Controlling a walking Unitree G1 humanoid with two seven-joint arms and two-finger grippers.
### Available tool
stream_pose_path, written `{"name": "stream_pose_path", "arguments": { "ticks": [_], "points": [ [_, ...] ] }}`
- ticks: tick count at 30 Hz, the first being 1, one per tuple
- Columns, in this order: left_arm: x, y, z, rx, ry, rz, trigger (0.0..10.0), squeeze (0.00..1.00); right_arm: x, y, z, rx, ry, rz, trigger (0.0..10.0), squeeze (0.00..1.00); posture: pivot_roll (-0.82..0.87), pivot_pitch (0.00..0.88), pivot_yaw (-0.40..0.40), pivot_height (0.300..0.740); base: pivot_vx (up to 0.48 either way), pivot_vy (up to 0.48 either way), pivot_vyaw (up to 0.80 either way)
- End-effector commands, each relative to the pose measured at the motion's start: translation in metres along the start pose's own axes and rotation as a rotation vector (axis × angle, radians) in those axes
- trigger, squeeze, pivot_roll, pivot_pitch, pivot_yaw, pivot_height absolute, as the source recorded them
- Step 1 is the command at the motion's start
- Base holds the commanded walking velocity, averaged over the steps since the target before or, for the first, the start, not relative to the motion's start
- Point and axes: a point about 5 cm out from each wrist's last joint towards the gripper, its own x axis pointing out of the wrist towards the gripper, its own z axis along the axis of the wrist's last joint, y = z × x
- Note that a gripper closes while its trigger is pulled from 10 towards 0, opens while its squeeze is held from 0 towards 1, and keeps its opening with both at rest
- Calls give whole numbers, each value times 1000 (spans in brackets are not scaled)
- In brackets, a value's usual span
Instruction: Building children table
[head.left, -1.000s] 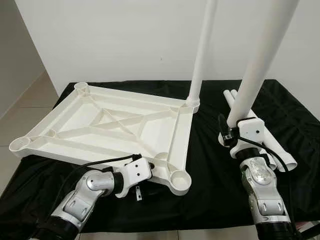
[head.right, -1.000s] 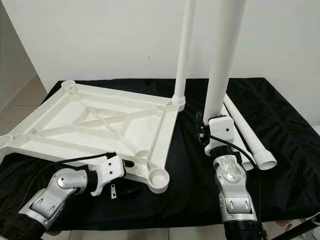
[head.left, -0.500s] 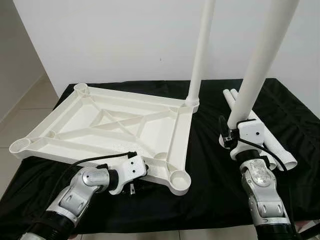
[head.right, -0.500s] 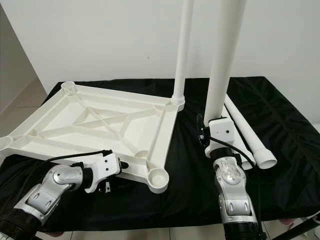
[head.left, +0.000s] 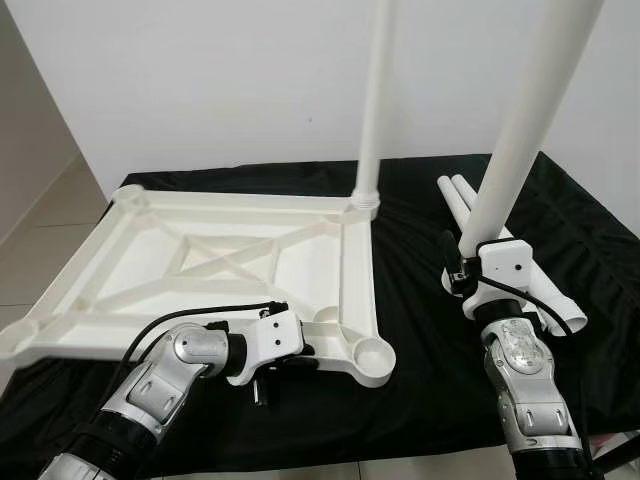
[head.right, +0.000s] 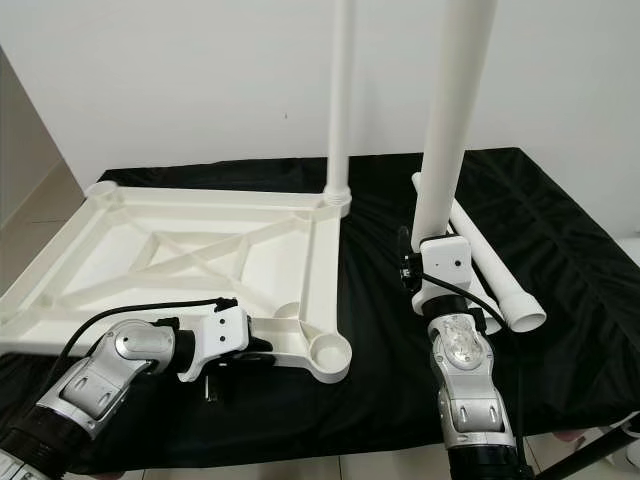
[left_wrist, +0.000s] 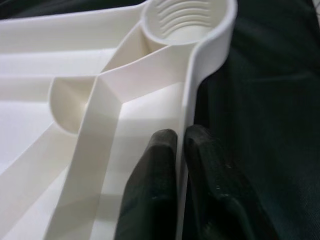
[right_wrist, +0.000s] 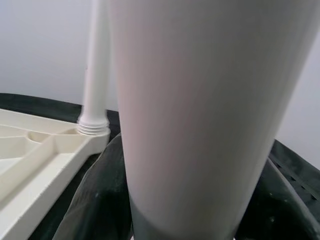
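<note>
My left jaws (left_wrist: 176, 150) pinch the near rim of the upturned tabletop (head.left: 220, 250) on the black-draped table (head.left: 420, 300). My right jaws (head.left: 470, 262) seemingly clasp 1 upright leg (head.left: 520, 130); another leg (head.left: 372, 110) stands in the far corner socket.

Head stereo pair: high, facing forward and down, mid-range over the black cloth (head.left: 420, 330); both share the upturned tabletop (head.left: 220, 250) at 10 o'clock and both arms. Left wrist cam: very close, looking along the left gripper (left_wrist: 179, 145) at the tabletop rim and corner socket (left_wrist: 187, 20). Right wrist cam: tight on the held leg (right_wrist: 210, 110); shares the mounted leg (right_wrist: 95, 65) with the head views.
</note>
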Motion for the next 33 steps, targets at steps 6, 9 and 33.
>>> {"name": "stream_pose_path", "arguments": {
  "ticks": [6, 9, 33],
  "points": [
    [7, 0, -1, -79, -20, 37, 0, 0, -1, -1, 3, -1, -13, -17, 10000, 0, -126, 36, 112, 740, 0, 0, 0],
    [13, 3, 5, -111, -56, 63, 0, 0, -1, 0, 3, -1, -15, -20, 10000, 0, -127, 35, 114, 740, 0, 0, 0],
    [25, 8, 13, -47, -44, 82, 10000, 0, -5, -1, 4, -1, -13, -40, 10000, 0, -140, 39, 120, 740, 0, 0, 0]
  ]
}}
